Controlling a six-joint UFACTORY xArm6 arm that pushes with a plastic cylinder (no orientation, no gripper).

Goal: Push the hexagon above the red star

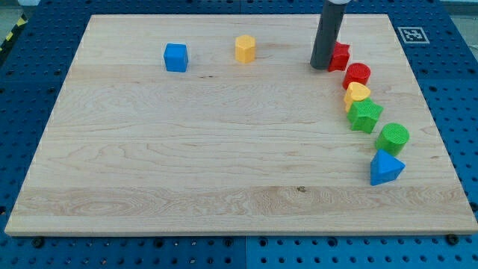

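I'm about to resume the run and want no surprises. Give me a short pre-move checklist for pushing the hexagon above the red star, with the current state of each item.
1. Yellow hexagon in view, free of other blocks: ok.
2. Red star located: ok, though my rod partly hides it.
3. My tip beside the hexagon: not ok; it is against the star's left side, well to the hexagon's right.
4. Board space above the star: looks clear; the rod covers only part of it, but the board edge is close.
5. Path from hexagon rightward free of blocks: ok only as far as the red star.
6. Blue cube out of the way: ok, left of the hexagon.
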